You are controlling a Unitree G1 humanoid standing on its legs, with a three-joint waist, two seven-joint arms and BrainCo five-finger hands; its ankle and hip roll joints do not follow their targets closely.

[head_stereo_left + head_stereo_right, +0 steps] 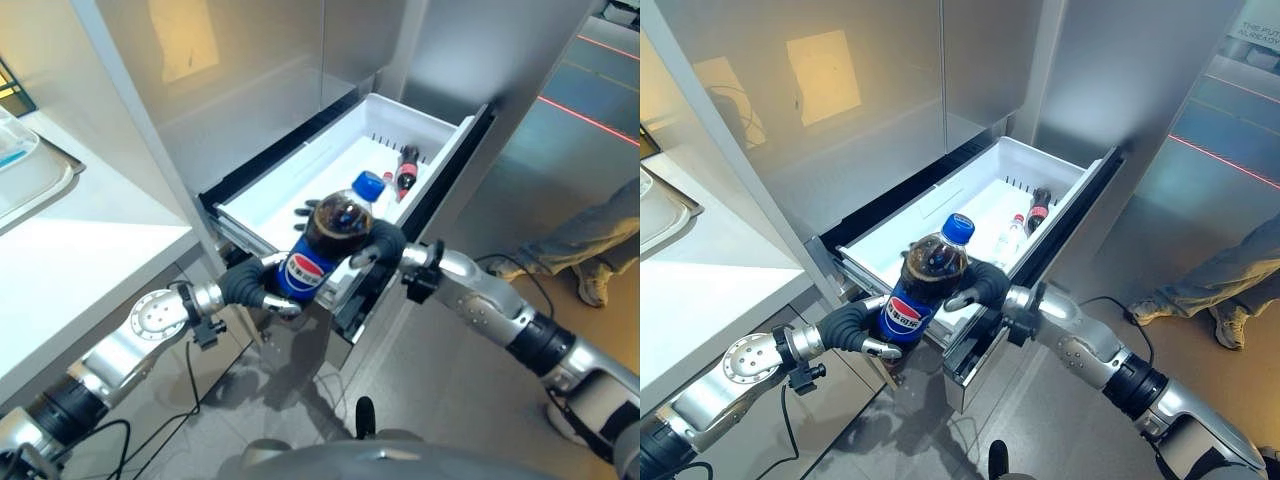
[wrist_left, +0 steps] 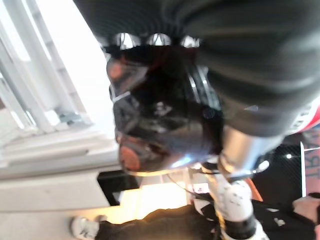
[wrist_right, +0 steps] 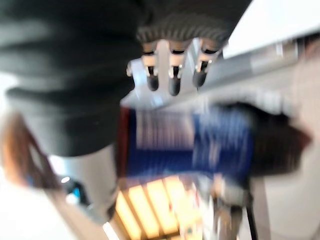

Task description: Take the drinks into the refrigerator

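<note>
A cola bottle (image 1: 318, 250) with a blue label and blue cap is held up over the front edge of the open white refrigerator drawer (image 1: 437, 127), leaning a little toward it. My left hand (image 1: 248, 285) is curled round its lower part from the left. My right hand (image 1: 383, 243) comes in from the right at the bottle's shoulder, with its fingers reaching behind the bottle and its thumb on the front. In the right wrist view the blue label (image 3: 200, 145) lies just past the fingers (image 3: 173, 75). Inside the drawer lie a dark bottle with a red label (image 1: 406, 168) and a clear bottle (image 1: 1011, 234).
The steel refrigerator doors (image 1: 870, 90) rise behind the drawer. A white counter (image 1: 80, 250) with a metal tray (image 1: 35, 175) runs along the left. A person's legs and shoes (image 1: 590, 250) are on the floor at the right.
</note>
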